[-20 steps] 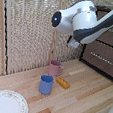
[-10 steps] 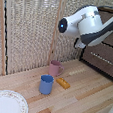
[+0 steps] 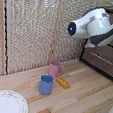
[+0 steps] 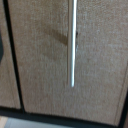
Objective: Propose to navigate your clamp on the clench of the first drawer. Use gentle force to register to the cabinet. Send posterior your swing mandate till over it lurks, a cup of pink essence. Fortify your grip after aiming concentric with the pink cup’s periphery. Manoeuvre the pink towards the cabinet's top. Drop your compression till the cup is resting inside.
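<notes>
**Presently on the wooden table: stock, near to far**

Item 1. Plate (image 3: 6, 103), white with a patterned rim, nearest the exterior camera at the exterior view's left. Nothing lies on it. No readable writing on it or on any other item.

Item 2. Blue mug (image 3: 46, 84), upright, further in. Its contents cannot be made out.

Item 3. Flat orange piece (image 3: 63, 83), lying just beside the blue mug toward the exterior view's right.

Item 4. The pink cup (image 3: 55, 68), upright on the wooden table (image 3: 82, 103) behind the blue mug, handle toward the exterior view's right, near the woven screen (image 3: 33, 29). Its inside is not visible.

Item 5. The cabinet (image 3: 103, 58), dark brown, at the exterior view's right. A silver bar handle (image 4: 73, 42) on a drawer front fills my wrist view.

Item 6. My arm (image 3: 96, 26), white and grey, raised up by the cabinet. My clamp is out of sight in both views, so I cannot tell whether its fingers are apart or together.
</notes>
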